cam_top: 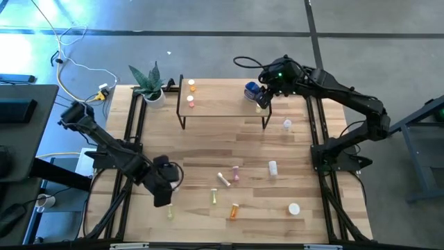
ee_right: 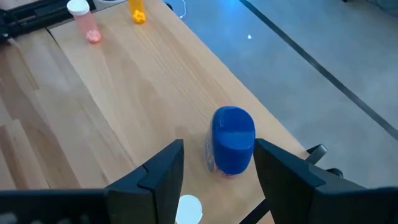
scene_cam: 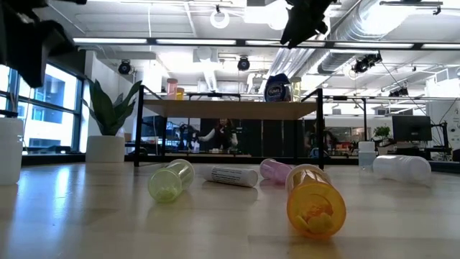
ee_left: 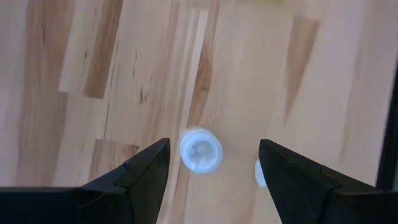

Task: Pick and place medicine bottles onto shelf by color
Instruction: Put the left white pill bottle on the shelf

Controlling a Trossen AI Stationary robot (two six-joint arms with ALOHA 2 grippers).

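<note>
My left gripper (cam_top: 164, 197) hangs open over the table's near-left part. In the left wrist view it (ee_left: 214, 146) is above an upright bottle's white cap (ee_left: 201, 150), a finger on either side, apart from it. That pale bottle (cam_top: 170, 212) stands on the table. My right gripper (cam_top: 263, 99) is open above the shelf's (cam_top: 222, 111) right end. Its fingers (ee_right: 219, 146) are near the blue bottle (ee_right: 233, 140) without touching it. The blue bottle (scene_cam: 277, 88) stands upright on the shelf, a white-capped bottle (ee_right: 188, 209) beside it. An orange bottle (cam_top: 192, 87) and a pink bottle (cam_top: 191, 102) stand on the shelf's left end.
Several bottles lie on the table in front of the shelf: yellow-green (scene_cam: 171, 180), white (scene_cam: 233, 175), pink (scene_cam: 277, 170), orange (scene_cam: 316, 203) and another white (scene_cam: 402, 167). One small white bottle (cam_top: 286, 125) stands near the shelf's right leg. A potted plant (cam_top: 150, 85) stands at the far-left corner.
</note>
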